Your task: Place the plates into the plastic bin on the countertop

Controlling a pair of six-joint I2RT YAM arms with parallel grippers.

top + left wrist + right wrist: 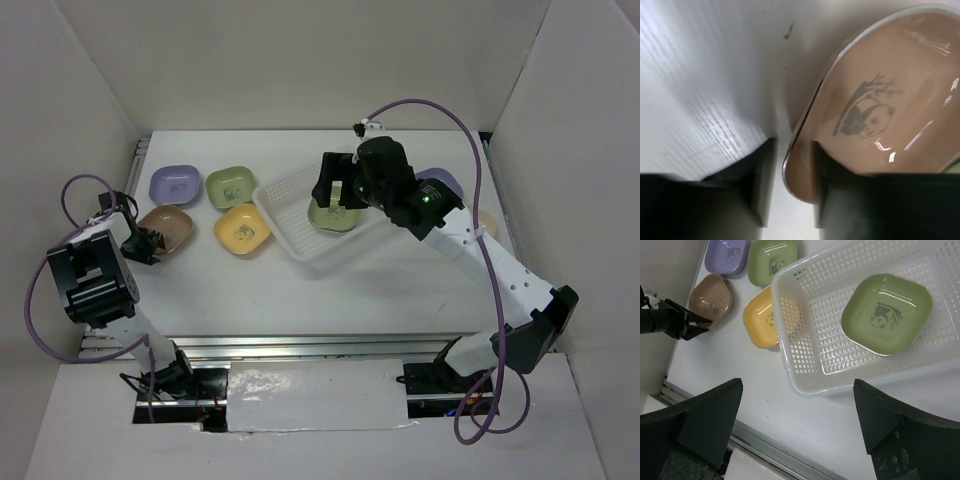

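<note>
Seven plates show from overhead, all on the countertop (350,290) or in the plastic bin (805,340).

- In the bin: one green plate (886,312), lying flat on the mesh floor, near the bin's middle as the right wrist sees it. Nothing else is in the bin.
- Left of the bin: yellow plate (242,228) just beside the bin's left wall, its edge tucked under the flared rim in the right wrist view. Second green plate (232,185) beyond the yellow one. Purple plate (175,185) and brown plate (168,228) farthest from the bin.
- Right of the bin: second purple plate (447,181), half hidden by the right arm. A sliver of cream plate (487,222) past it.

Left gripper (790,192): down at the brown plate's edge on the side away from the bin. Jaws apart and straddling the rim, outer finger (757,190) on the table side, inner finger (850,205) over the dish. A strip of countertop shows between outer finger and rim, so no pinch. Panda mark (865,115) is clear in the dish.

Right gripper (797,407): hanging above the bin, jaws spread wide, nothing between them.
</note>
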